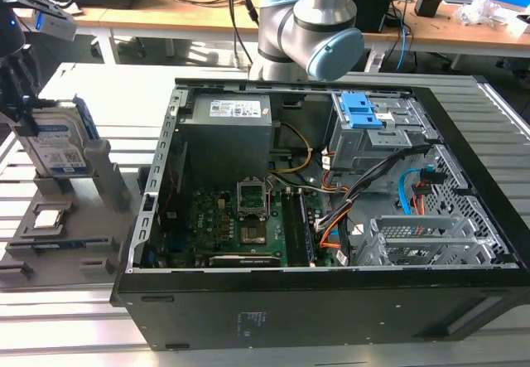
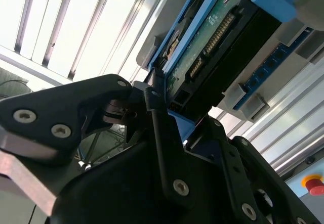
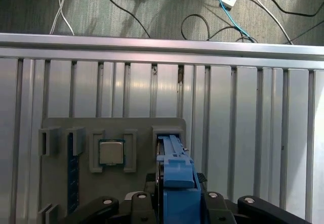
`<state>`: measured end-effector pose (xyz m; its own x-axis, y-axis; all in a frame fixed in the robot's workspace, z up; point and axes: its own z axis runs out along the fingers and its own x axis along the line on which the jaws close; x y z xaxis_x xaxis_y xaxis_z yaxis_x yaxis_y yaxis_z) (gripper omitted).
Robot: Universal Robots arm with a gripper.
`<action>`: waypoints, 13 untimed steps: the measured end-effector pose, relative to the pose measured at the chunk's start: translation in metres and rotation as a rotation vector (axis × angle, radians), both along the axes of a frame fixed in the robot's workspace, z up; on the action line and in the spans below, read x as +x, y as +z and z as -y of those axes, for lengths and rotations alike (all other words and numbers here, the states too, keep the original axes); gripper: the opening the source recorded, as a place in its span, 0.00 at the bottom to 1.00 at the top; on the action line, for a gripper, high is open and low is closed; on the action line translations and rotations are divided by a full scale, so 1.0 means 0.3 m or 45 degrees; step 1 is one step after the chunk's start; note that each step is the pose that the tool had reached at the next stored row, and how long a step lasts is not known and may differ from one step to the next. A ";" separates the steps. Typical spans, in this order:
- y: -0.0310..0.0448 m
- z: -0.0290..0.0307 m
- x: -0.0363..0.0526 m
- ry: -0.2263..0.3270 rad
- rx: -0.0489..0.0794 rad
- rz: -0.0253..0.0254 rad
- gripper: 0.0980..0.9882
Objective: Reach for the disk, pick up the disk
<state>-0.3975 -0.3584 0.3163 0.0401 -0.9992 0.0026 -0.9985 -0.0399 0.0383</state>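
Note:
The disk stands upright on edge at the exterior view's far left, above the grey fixture; its white-and-blue label faces the camera. My gripper comes down on its upper edge. In the first wrist view my gripper has a black finger pressed on either side of the disk's blue carrier frame. The second wrist view shows the disk's green circuit board and blue frame, with my gripper shut on its edge. Whether the disk's lower edge still sits in the fixture's slot I cannot tell.
A small square CPU chip lies in a pocket of the grey fixture, beside the disk's slot. An open black computer case takes up the middle and right of the table, with a blue-latched drive cage inside. The arm's base rises behind it.

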 end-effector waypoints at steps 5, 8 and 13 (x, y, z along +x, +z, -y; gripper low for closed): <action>0.028 0.000 0.000 0.000 0.000 0.0000 0.30; 0.040 0.000 0.000 0.000 0.000 0.0000 0.30; 0.058 0.000 0.000 0.000 0.000 0.0001 0.30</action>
